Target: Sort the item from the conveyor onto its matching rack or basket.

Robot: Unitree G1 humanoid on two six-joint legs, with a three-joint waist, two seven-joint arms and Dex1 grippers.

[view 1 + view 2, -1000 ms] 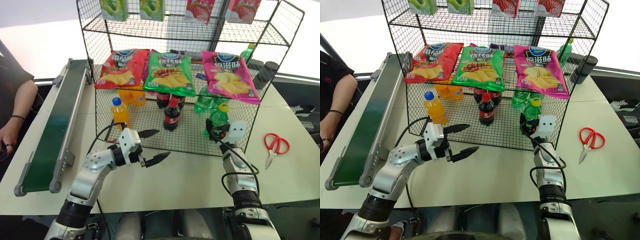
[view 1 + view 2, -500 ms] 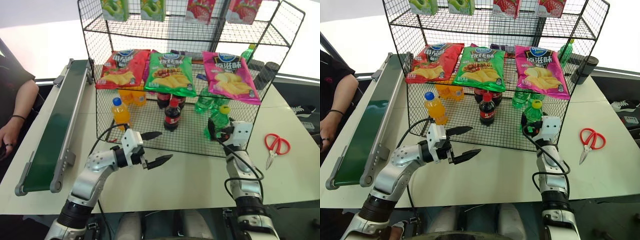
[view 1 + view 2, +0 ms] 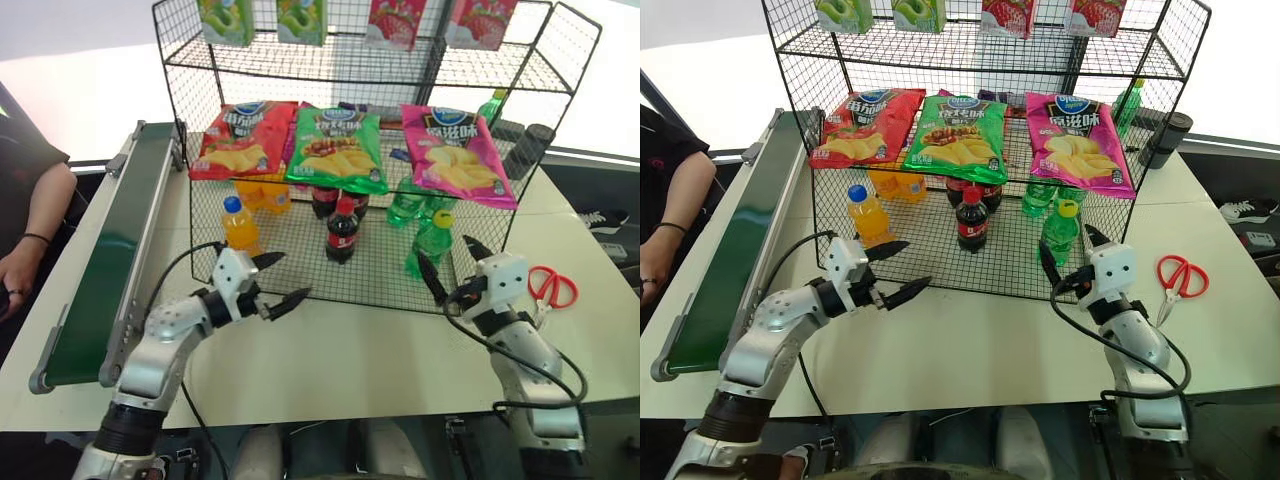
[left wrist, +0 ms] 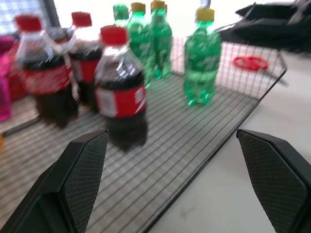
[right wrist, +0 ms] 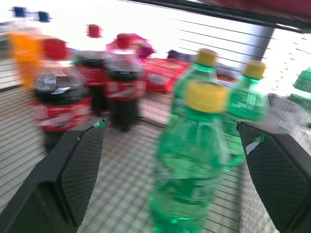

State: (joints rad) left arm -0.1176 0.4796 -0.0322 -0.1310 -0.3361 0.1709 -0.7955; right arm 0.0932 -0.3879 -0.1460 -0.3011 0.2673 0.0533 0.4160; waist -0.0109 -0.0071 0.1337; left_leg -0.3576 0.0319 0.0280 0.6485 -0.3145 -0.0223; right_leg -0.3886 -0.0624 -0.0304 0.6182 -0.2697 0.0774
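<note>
The green soda bottle (image 3: 425, 245) with a yellow cap stands upright on the front right of the black wire rack's bottom tier (image 3: 330, 292). My right gripper (image 3: 449, 262) is open just in front of the bottle, and its jaws are clear of it. In the right wrist view the bottle (image 5: 192, 160) stands free between my fingers (image 5: 73, 170), with two more green bottles behind it. My left gripper (image 3: 291, 276) hangs open and empty over the table, in front of the rack's left half. The dark green conveyor (image 3: 110, 270) runs along the left with nothing on the belt.
On the bottom tier stand an orange-drink bottle (image 3: 238, 225) and cola bottles (image 3: 342, 230). Chip bags (image 3: 338, 148) lie on the tier above. Red scissors (image 3: 547, 285) lie on the table at the right. A person's arm (image 3: 30, 235) rests left of the conveyor.
My right gripper opened, let go of the green bottle and drew back from the rack. The bottle stays standing on the bottom tier. My left gripper shifted to the left.
</note>
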